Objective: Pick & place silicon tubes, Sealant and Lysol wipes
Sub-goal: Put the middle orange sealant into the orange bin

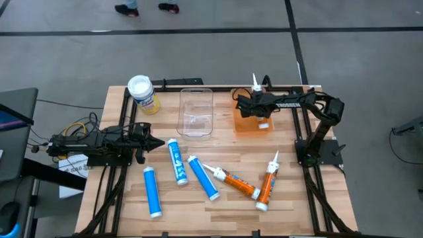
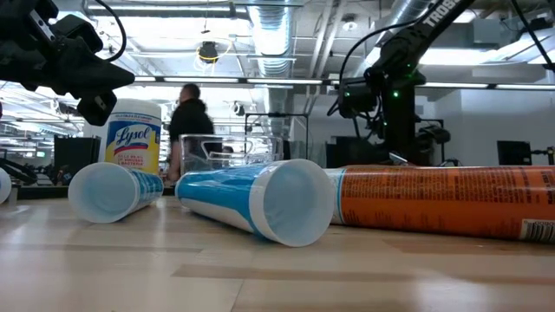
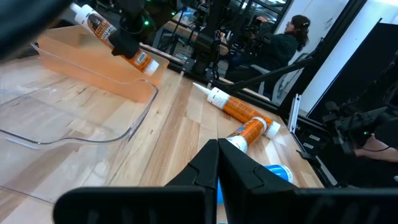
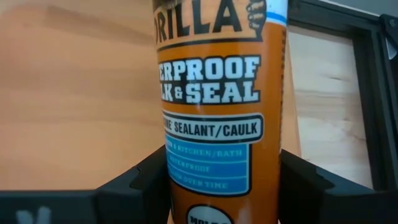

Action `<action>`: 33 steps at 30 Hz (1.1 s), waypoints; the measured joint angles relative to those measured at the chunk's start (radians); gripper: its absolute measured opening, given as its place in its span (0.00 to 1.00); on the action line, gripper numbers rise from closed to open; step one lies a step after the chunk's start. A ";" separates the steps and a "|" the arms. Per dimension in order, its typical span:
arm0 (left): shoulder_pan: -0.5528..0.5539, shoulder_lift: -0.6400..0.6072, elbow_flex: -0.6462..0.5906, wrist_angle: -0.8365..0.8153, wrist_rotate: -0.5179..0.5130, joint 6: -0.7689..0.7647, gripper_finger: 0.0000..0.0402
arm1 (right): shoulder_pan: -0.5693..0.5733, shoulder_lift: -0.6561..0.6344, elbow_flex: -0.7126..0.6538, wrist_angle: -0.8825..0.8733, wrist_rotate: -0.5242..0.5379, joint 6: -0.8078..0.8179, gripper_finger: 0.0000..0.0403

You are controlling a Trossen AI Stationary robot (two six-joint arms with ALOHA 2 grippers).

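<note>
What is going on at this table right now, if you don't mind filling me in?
The right end effector grips an orange sealant tube, holding it over the orange bin at the table's far side. The left end effector waits at the left edge, closed and empty. Three blue tubes and two more orange tubes lie on the table; the Lysol wipes stand beside the clear bin.

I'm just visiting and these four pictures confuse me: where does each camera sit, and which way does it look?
High view: above the table, looking down; both arms show.
Low view: at tabletop height, looking across blue tubes into the room.
Left wrist view: on the left arm, past its shut fingers toward the orange bin.
Right wrist view: on the right arm, its fingers gripping the sealant tube.
Shared: that tube appears in the left wrist view too.
</note>
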 joint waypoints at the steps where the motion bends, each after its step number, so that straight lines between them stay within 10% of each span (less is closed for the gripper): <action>1: 0.000 0.000 0.000 0.000 0.000 0.000 0.00 | 0.000 0.000 -0.005 0.000 -0.001 0.000 0.52; 33: 0.000 0.000 0.000 0.000 0.000 -0.001 0.00 | 0.003 0.000 -0.020 0.018 -0.026 -0.052 0.58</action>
